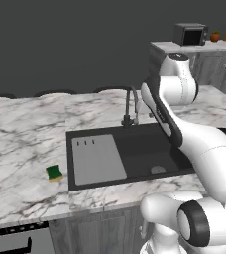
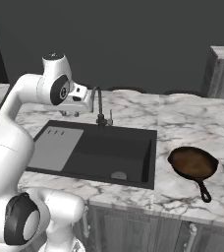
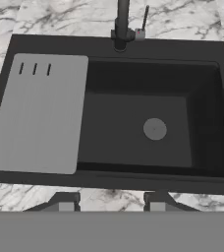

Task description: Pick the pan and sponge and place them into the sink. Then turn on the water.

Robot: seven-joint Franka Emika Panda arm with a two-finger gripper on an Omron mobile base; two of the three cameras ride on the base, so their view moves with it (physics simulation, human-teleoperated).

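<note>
Centrally, a large black sink (image 1: 135,149) is set into a white marble counter (image 1: 26,134) with grey veins; every place below is given relative to this sink.

Left of the sink, on the counter near its front left corner, lies the sponge (image 1: 54,172), small, green on top with a yellow layer beneath, apart from the sink's edge.

Inside the sink, the left part is a grey ribbed drainboard panel (image 3: 38,113) with three short slots near its back edge. Next to it on the right is the deep dark basin, with a round grey drain (image 3: 154,129) in its floor.

Behind the sink, at the middle of its back edge, stands a dark gooseneck faucet (image 2: 100,106) with a thin lever beside its base.

Above the sink hangs the gripper (image 3: 109,203), pointing down toward the front rim. Its two dark finger tips stand apart with a clear gap between them, and nothing is between them.

Right of the sink, on the counter and apart from its rim, rests the pan (image 2: 193,163), round and shallow with a brown inside and dark rim, its handle pointing toward the counter's front edge.

Far behind the sink to the right, a microwave (image 1: 190,34) sits on another counter.
</note>
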